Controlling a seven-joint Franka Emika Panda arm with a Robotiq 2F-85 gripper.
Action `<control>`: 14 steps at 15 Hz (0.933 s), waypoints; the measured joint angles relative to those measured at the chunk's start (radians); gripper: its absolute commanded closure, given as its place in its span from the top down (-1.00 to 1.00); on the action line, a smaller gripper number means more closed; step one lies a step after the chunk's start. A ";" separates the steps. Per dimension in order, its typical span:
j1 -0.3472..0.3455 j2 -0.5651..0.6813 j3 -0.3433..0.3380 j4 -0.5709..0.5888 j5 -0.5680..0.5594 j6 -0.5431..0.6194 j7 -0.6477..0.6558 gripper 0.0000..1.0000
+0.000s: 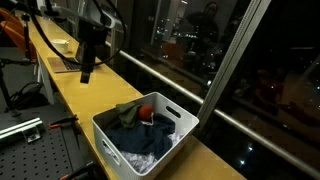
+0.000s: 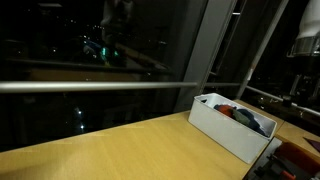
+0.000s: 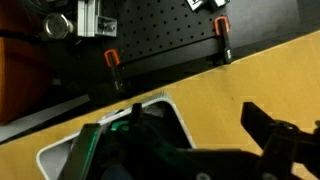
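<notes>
Surface: a bare strip runs from under the hand, upper left of frame, down to the white bin at lower centre, and a low pass is free there. The bin walls stand up and block sideways travel. The bin top is open, with cloth heaped inside.

Right of the strip, the metal rail and slanted window post close that edge.

In an exterior view the surface is wide and bare at lower left, with the bin at right.

Wrist view: an orange clamp and a second clamp stick up along the surface edge.
</notes>
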 measured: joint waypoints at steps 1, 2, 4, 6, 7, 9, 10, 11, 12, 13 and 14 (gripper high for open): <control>-0.010 0.002 -0.011 0.003 -0.019 0.031 -0.016 1.00; -0.019 0.006 -0.022 0.005 -0.034 0.067 -0.028 1.00; -0.037 0.025 -0.040 0.013 -0.052 0.145 -0.042 1.00; -0.051 0.066 -0.052 0.041 -0.066 0.219 -0.044 1.00; -0.058 0.097 -0.057 0.064 -0.075 0.252 -0.044 1.00; -0.069 0.172 -0.071 0.129 -0.091 0.301 -0.044 1.00; -0.074 0.216 -0.078 0.169 -0.098 0.319 -0.044 1.00; -0.078 0.264 -0.086 0.209 -0.101 0.333 -0.044 1.00; -0.080 0.315 -0.096 0.252 -0.101 0.343 -0.045 1.00; -0.081 0.372 -0.106 0.296 -0.101 0.352 -0.046 1.00; -0.081 0.431 -0.115 0.341 -0.098 0.353 -0.046 1.00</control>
